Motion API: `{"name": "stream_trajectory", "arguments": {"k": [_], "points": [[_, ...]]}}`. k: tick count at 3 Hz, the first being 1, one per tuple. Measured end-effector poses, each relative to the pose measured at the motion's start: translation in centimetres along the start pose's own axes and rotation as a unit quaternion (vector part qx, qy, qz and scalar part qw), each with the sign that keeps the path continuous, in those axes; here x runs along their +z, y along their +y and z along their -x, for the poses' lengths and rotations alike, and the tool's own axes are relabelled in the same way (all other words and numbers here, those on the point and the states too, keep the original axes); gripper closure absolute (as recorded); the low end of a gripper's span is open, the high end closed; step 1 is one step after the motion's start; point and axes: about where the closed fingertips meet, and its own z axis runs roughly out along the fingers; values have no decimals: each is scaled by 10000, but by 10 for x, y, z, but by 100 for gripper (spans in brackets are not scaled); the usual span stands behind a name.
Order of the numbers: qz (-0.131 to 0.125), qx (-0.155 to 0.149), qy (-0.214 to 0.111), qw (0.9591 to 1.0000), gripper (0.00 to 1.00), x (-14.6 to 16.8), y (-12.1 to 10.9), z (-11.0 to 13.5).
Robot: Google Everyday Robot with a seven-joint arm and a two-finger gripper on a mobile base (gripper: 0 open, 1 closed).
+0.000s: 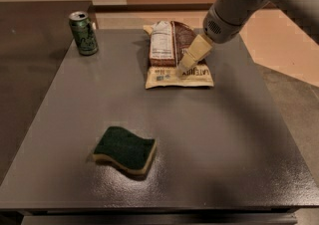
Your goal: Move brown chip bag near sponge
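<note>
Gripper [182, 71] is down over the brown chip bag [165, 55], its tip right at the bag's cream band, and it is open, but whether it actually touches, I cannot tell. The sponge [124, 149] lies well apart from it toward the near edge of the grey table [229, 139]. A green can [83, 33] stands far off to the picture's left of it.

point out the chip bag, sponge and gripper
chip bag [160, 45], camera view, on its white label
sponge [122, 145], camera view, on its green top
gripper [183, 69], camera view, at its tip, over the bag's cream end
</note>
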Motion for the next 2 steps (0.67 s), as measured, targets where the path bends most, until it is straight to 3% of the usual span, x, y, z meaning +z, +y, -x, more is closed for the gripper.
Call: {"name": "stream_trajectory", "arguments": {"k": [2], "points": [[233,279,144,9992,0,36,7,25]]}}
